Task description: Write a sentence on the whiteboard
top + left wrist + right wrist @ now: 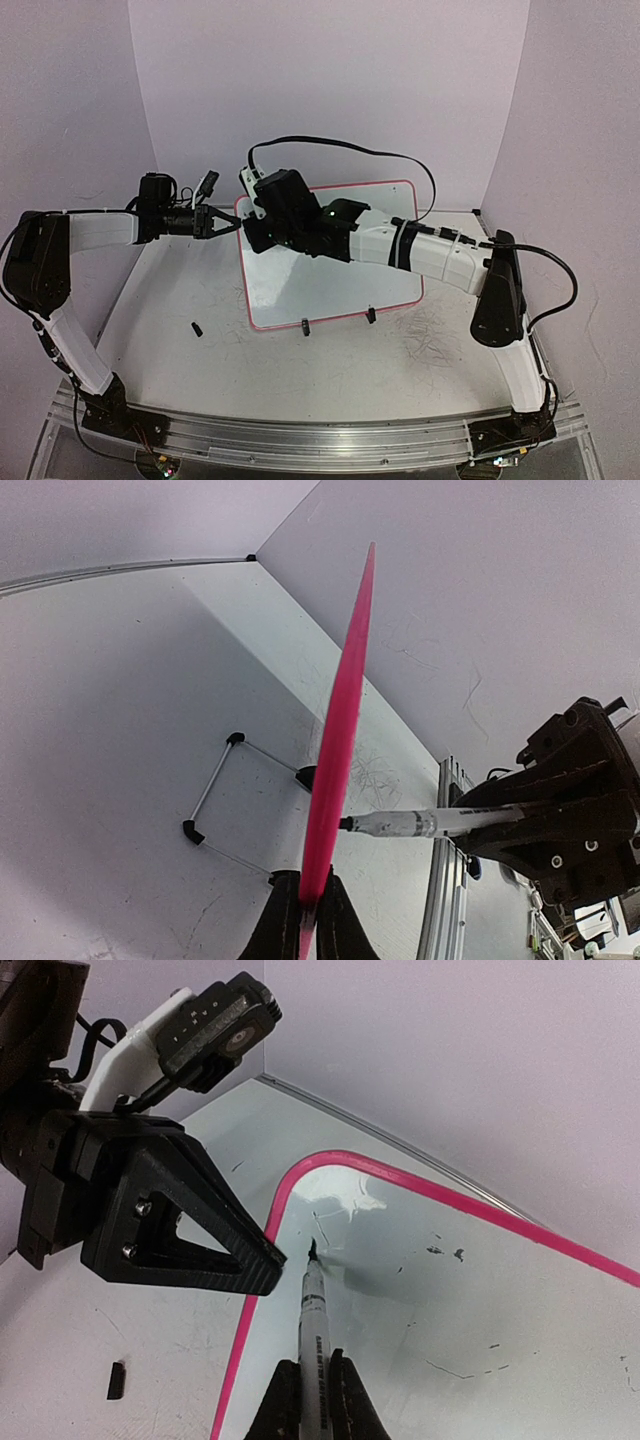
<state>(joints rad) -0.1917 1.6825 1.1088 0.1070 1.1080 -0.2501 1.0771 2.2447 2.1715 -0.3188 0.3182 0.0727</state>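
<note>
Top view: the whiteboard (340,290) stands tilted mid-table (300,370). The left gripper (222,224) is pinched on its left edge and the right arm (430,255) reaches across its front, with a small black piece (196,328) lying near the lower left corner. Left wrist: the board is seen edge-on, fingers (335,925) clamped on the pink rim, and the marker (420,823) tip meets the face. Right wrist: the right gripper (312,1385) is closed around the marker, nib on the board just inside its top left corner.
</note>
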